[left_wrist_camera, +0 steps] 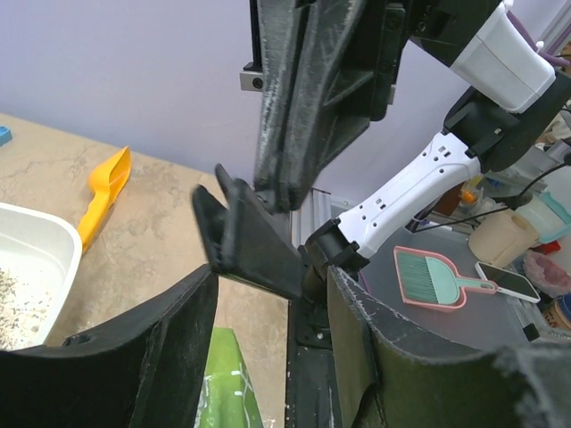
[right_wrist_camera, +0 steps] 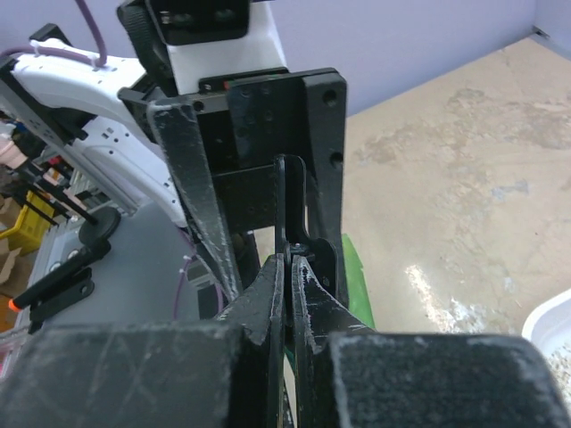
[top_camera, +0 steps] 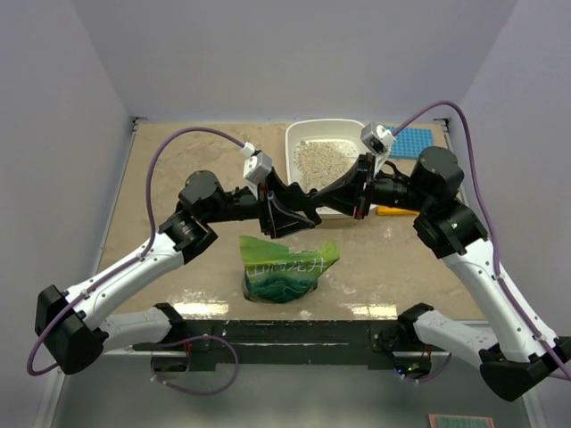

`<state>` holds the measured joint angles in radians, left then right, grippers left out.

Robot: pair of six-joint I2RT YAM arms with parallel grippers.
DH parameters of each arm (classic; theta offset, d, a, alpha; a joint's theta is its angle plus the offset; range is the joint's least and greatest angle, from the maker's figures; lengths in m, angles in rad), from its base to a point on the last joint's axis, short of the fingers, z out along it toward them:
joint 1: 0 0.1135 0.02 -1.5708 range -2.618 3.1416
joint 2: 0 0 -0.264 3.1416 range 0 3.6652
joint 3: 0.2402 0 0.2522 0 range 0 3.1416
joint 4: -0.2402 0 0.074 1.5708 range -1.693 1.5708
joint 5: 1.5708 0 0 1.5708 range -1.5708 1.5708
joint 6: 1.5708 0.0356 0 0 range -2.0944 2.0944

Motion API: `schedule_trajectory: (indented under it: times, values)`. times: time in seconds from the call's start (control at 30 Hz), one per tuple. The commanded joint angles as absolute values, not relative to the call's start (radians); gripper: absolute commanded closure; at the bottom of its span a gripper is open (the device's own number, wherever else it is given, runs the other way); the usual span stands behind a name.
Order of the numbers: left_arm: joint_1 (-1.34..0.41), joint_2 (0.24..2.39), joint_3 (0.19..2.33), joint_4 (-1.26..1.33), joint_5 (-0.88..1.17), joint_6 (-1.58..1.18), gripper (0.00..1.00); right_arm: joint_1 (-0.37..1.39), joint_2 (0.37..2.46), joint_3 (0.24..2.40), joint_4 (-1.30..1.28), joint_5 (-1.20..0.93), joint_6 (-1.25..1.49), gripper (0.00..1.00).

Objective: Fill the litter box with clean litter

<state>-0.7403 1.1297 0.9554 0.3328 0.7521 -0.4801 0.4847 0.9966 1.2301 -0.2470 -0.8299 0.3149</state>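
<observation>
Tabletop holds one litter box, one green bag, one orange scoop

Beige table carries litter box, green bag, orange scoop, blue mat.

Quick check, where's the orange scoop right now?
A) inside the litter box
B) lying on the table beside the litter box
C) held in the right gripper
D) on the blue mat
B: the left wrist view shows the orange scoop lying flat on the table, just outside the rim of the litter box.
</observation>
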Motion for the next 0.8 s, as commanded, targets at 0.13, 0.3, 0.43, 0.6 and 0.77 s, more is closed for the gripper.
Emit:
schedule_trajectory:
  times: [0.13,0.3,0.43,0.6,0.77]
  values:
    - [-0.742,1.135,0.965,0.407,0.759,-0.491,0.5,0.56,1.002,1.229,-0.161,-0.792,0.348,1.0]
    - [-0.744,1.14,0.963,0.405,0.785,-0.485,0.82,0.569,0.994,1.238,-0.182,-0.773,0.339,1.0]
    - [-0.742,1.137,0.962,0.399,0.807,-0.476,0.94,0.569,0.986,1.246,-0.222,-0.762,0.316,0.96]
    - [-0.742,1.134,0.956,0.388,0.885,-0.46,0.95,0.569,0.966,1.282,-0.319,-0.759,0.236,0.49]
    - [-0.742,1.121,0.96,0.338,0.931,-0.414,0.95,0.569,0.943,1.347,-0.437,-0.758,0.167,0.4]
